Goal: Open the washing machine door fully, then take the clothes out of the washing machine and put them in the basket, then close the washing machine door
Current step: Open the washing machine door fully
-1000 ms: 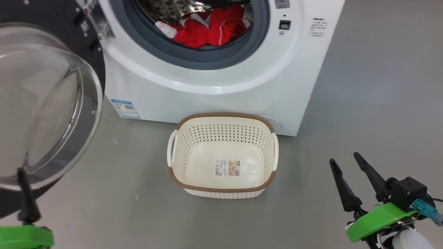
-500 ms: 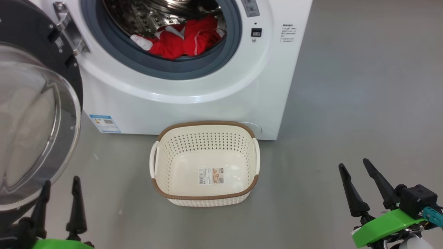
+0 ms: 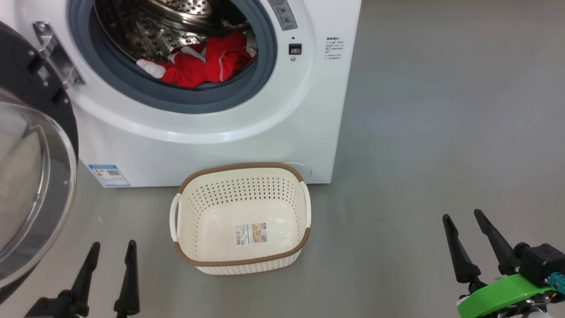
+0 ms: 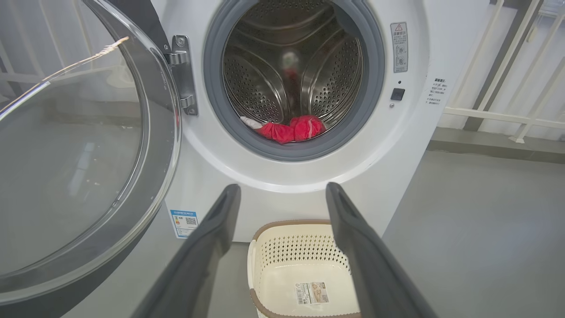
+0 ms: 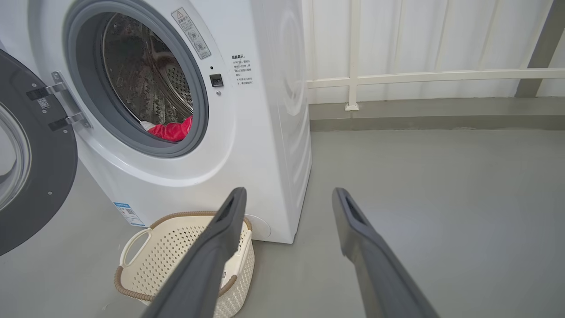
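Note:
The white washing machine (image 3: 212, 141) stands with its round glass door (image 3: 26, 185) swung wide to the left. Red and white clothes (image 3: 198, 66) lie at the front of the steel drum, also seen as clothes (image 4: 291, 129) in the left wrist view and clothes (image 5: 172, 130) in the right wrist view. The cream basket (image 3: 190, 258) with a brown rim sits on the floor before the machine, holding nothing but its sticker. My left gripper (image 3: 112, 249) is open at lower left, beside the door. My right gripper (image 3: 463, 216) is open at lower right, well clear of the basket.
Grey floor (image 3: 419, 132) stretches to the right of the machine. A white railing and wall (image 5: 419, 75) run behind it. The open door (image 4: 88, 154) takes up the space left of the basket (image 4: 265, 265).
The head camera has turned, so machine and basket sit further left and lower in the picture. My left gripper now shows both fingers, clear of the door's glass. Both stay open.

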`<state>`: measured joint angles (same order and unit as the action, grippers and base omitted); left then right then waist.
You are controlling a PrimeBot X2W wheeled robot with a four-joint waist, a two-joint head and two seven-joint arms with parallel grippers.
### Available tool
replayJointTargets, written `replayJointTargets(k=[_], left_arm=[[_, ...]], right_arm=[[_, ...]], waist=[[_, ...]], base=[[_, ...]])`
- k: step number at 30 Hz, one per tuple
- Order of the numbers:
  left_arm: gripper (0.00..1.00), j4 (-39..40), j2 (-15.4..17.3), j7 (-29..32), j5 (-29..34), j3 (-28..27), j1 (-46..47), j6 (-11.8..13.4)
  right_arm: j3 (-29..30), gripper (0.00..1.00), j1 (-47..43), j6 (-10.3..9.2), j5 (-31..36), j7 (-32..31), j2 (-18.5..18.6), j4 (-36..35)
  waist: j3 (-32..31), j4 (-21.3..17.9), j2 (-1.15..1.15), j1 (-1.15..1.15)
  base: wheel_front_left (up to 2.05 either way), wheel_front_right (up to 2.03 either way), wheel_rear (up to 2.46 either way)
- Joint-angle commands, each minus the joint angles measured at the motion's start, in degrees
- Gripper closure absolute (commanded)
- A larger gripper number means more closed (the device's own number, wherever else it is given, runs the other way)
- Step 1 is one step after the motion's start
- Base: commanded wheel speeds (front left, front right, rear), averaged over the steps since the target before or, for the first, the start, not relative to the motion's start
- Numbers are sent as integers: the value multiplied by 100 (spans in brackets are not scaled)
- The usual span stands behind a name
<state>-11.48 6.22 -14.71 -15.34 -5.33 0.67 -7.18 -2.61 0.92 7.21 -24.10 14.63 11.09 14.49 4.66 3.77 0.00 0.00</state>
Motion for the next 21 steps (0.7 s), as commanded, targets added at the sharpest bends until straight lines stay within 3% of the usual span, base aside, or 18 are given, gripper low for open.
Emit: replayJointTargets(k=[1, 21], left_arm=[[0, 204, 59, -29, 13, -161, 6, -31], [0, 398, -113, -29, 20, -63, -353, -31]], right_arm=[[-94, 0, -11, 28, 35, 37, 91, -149], [-14, 0, -262, 28, 37, 37, 61, -169]], waist=[[-45, -79, 0, 0], [-164, -503, 0, 0]], base=[[0, 0, 0], [0, 0, 0]])
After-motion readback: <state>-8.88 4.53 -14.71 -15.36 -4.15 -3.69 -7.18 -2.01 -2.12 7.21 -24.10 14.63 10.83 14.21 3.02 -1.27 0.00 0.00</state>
